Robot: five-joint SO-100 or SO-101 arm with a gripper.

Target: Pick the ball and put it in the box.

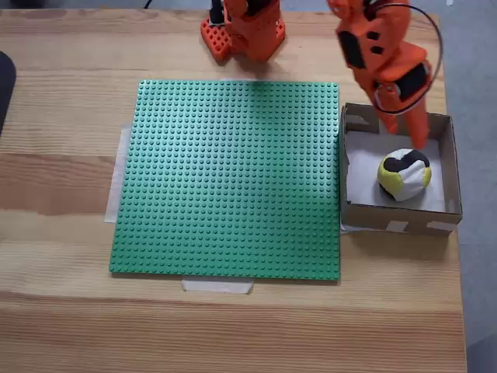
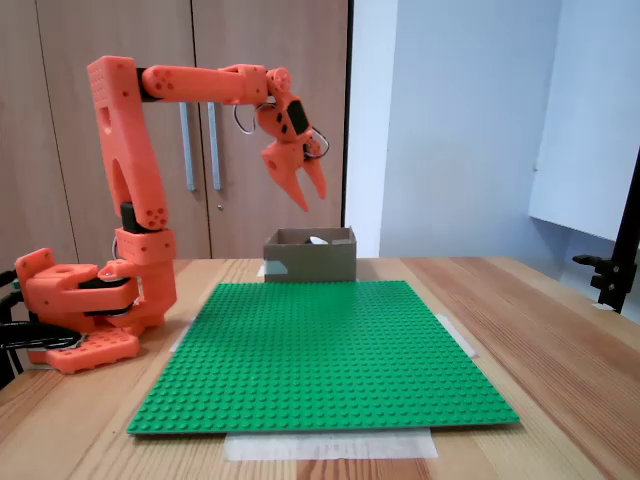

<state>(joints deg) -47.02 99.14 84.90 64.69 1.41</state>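
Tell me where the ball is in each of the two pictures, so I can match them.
Fixed view from above: the ball lies inside the box, at the right edge of the green plate.
Fixed view from the side: a small pale part of the ball peeks over the box rim, behind the green plate, below the gripper.
Shared landmark: the green plate.

Green studded baseplate (image 1: 229,179) flat on wooden table (image 1: 62,311), white tape (image 1: 217,286) at its edges. Behind, brown cabinet doors (image 2: 120,40) with metal handles (image 2: 186,147).
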